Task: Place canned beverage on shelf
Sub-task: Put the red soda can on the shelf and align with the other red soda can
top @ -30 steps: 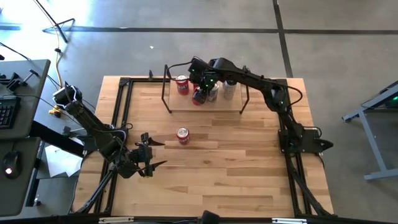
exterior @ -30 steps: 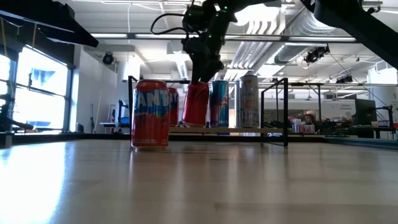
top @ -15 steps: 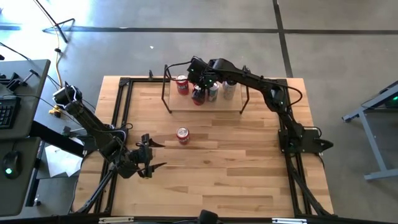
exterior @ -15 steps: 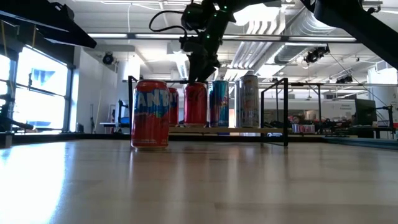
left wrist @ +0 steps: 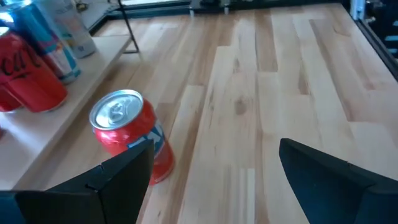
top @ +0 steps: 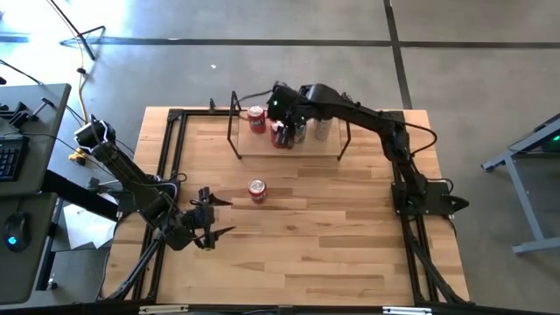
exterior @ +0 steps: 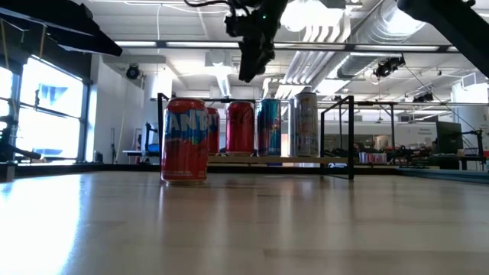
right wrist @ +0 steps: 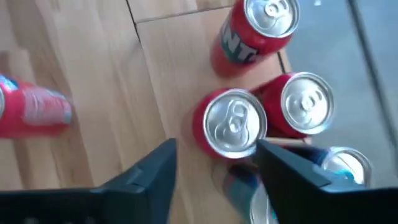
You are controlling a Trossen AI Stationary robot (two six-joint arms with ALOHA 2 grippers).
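While the right pincer (exterior: 252, 72) hangs just above the shelf (top: 289, 145), its fingers are apart with nothing between them, and a red can (right wrist: 231, 124) stands upright right below it, among the other cans on the shelf. Left pincer (top: 213, 219) sits spread wide near another red can (left wrist: 127, 134) on the table (top: 332, 236).

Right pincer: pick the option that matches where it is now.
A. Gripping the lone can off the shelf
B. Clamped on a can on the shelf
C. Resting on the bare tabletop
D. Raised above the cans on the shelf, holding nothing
D: the right pincer hangs clear above the red can standing on the shelf, its open jaws empty in the right wrist view.
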